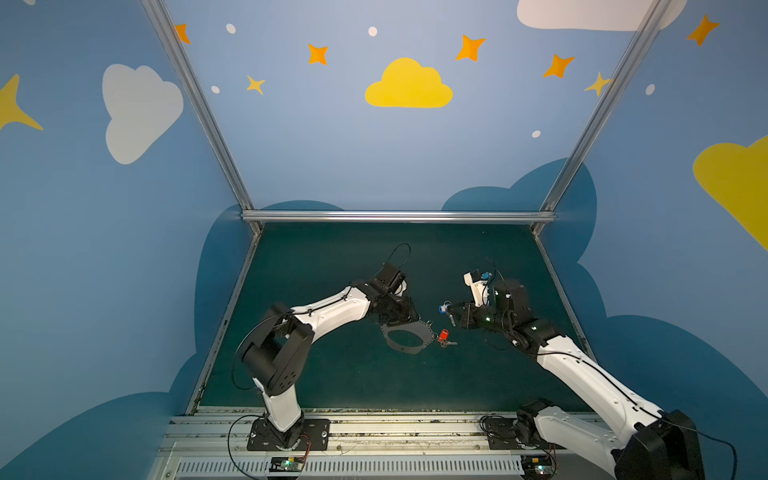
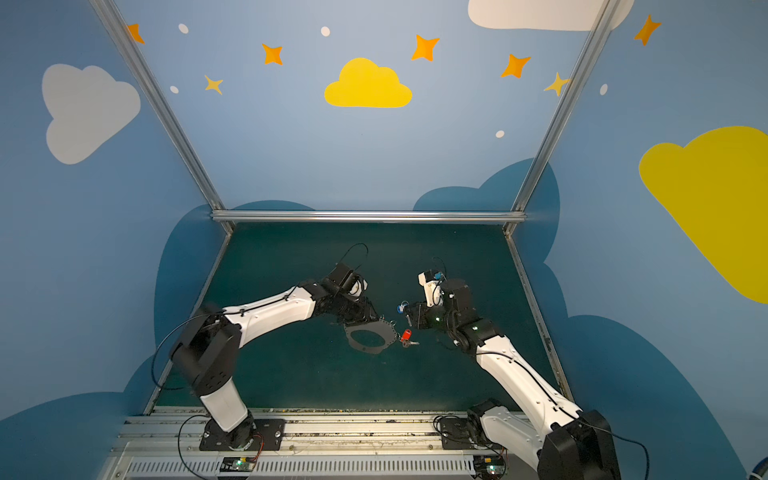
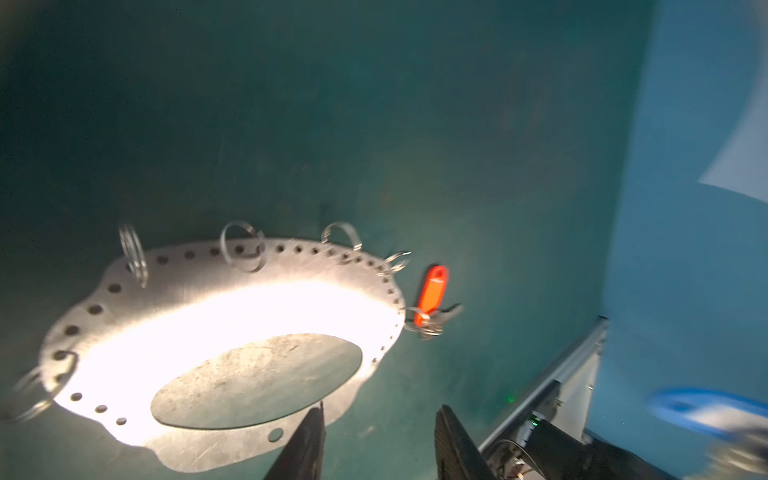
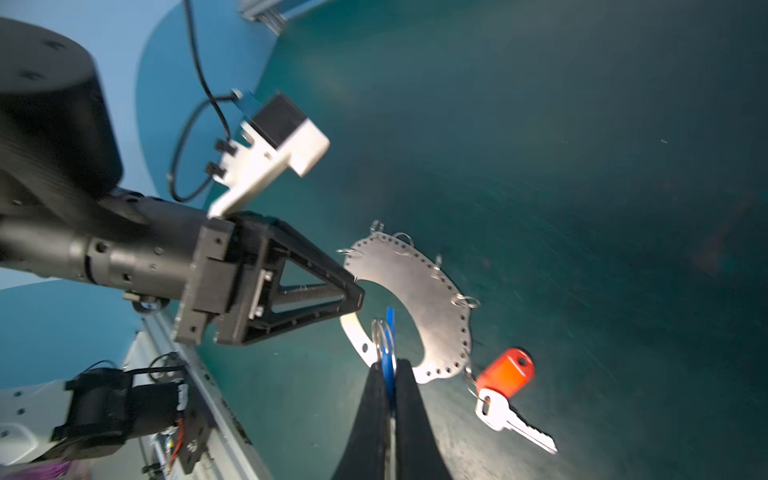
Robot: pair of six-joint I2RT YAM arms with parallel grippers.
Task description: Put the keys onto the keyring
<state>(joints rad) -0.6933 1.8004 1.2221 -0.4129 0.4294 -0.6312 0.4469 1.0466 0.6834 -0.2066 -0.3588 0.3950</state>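
Flat grey oval metal keyring plate point(image 4: 415, 286) lies on green worktop point(image 1: 332, 374): stiff, thin, best pinched at the rim. Red-orange-tagged silver key point(image 4: 494, 409) at its edge, seemingly hooked. Right pincer point(image 4: 388, 365) clamped on blue-tagged silver key point(image 1: 444, 308), light, tag likely slippery. Left pincer point(image 3: 382, 409) apart by plate rim.

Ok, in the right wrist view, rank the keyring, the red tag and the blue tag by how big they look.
keyring
red tag
blue tag, seen edge-on, nearer the camera and partly hidden, so its rank is unsure
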